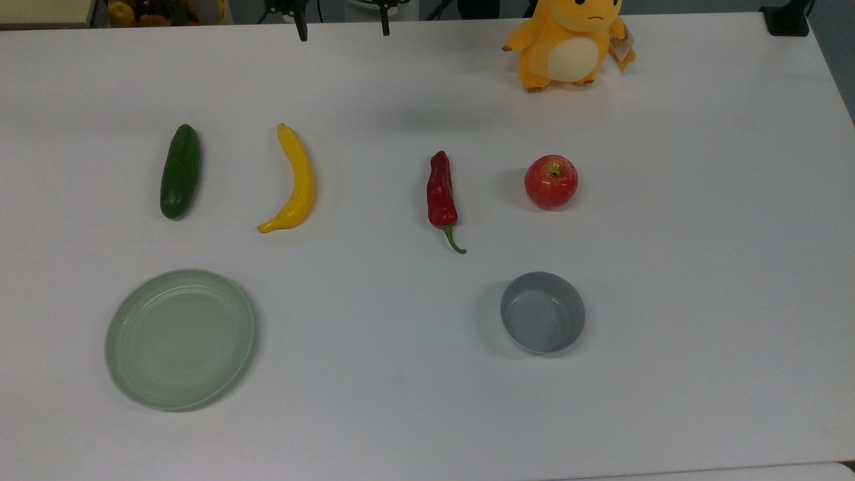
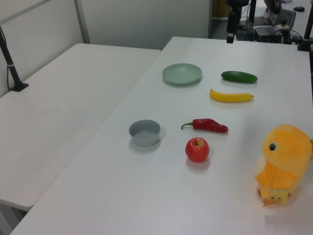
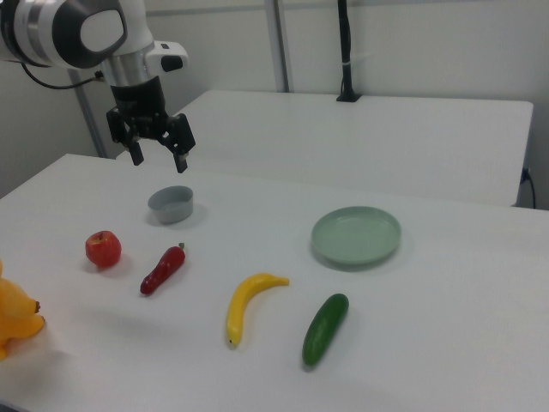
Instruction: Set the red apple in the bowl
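- Gripper (image 3: pixel 159 157) hangs high above the table, fingers spread apart and empty.
- Apple (image 1: pixel 551 182) sits on the table (image 1: pixel 701 267) beside a chili (image 1: pixel 441 197), well apart from the empty bowl (image 1: pixel 542 312).
- Grasp not yet begun; next, descend over the apple.

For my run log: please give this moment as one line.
gripper: open, raised, holding nothing | red apple: on table | bowl: empty

Top view left to right: cucumber (image 1: pixel 180 171), banana (image 1: pixel 294 180), chili (image 1: pixel 441 196), apple (image 1: pixel 551 182), plate (image 1: pixel 180 339) below cucumber, bowl (image 1: pixel 542 312) below apple, plush toy (image 1: pixel 570 41) above apple, all on table (image 1: pixel 701 234).
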`<act>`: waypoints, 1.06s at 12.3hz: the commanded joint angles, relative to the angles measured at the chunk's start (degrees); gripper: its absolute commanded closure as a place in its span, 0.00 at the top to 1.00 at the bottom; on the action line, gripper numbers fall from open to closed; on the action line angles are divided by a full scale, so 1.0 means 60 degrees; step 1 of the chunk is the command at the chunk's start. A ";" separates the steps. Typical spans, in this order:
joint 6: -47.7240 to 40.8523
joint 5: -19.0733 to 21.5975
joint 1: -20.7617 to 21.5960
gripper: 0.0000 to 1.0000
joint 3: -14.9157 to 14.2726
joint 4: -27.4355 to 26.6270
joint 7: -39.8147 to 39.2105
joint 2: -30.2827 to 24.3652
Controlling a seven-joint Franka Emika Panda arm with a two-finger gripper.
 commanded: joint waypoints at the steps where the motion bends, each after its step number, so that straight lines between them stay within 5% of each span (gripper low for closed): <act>1: -0.0062 -0.0073 0.0013 1.00 -0.0040 0.0070 -0.0052 -0.0024; 8: -0.0121 -0.0278 0.0129 1.00 -0.0027 0.0041 -0.0389 0.0064; 13: -0.0048 0.0233 0.1913 1.00 0.0018 0.0070 0.0383 0.0225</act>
